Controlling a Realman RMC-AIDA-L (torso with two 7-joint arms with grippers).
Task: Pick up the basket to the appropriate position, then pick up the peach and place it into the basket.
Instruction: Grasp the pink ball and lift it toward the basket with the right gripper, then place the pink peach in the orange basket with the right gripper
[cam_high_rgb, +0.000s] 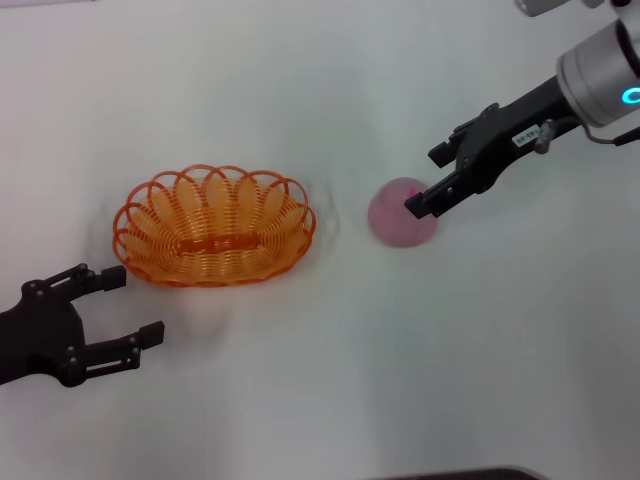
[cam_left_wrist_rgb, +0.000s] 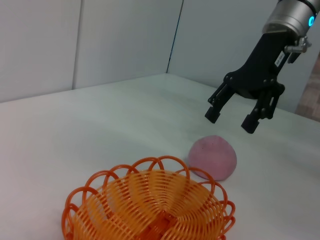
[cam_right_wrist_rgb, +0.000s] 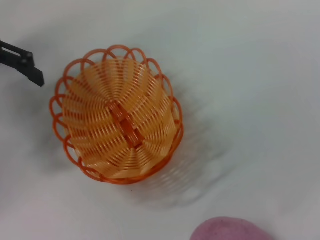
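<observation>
Pink peach (cam_high_rgb: 402, 212) sat on the table (cam_high_rgb: 330, 380) right of the basket (cam_high_rgb: 213, 226), apart from it. Your right gripper (cam_high_rgb: 425, 180) hung above it, jaws spread, empty (left gripper (cam_high_rgb: 133, 305) open near the basket). You needed to centre, then descend.

Right arm: reaches in from the far right, angled downward toward the table.
Right gripper (cam_high_rgb: 437, 182): fingers spread apart, holding nothing.
Left arm: low at the near left edge.
Left gripper (cam_high_rgb: 128, 305): fingers spread wide, holding nothing.
</observation>
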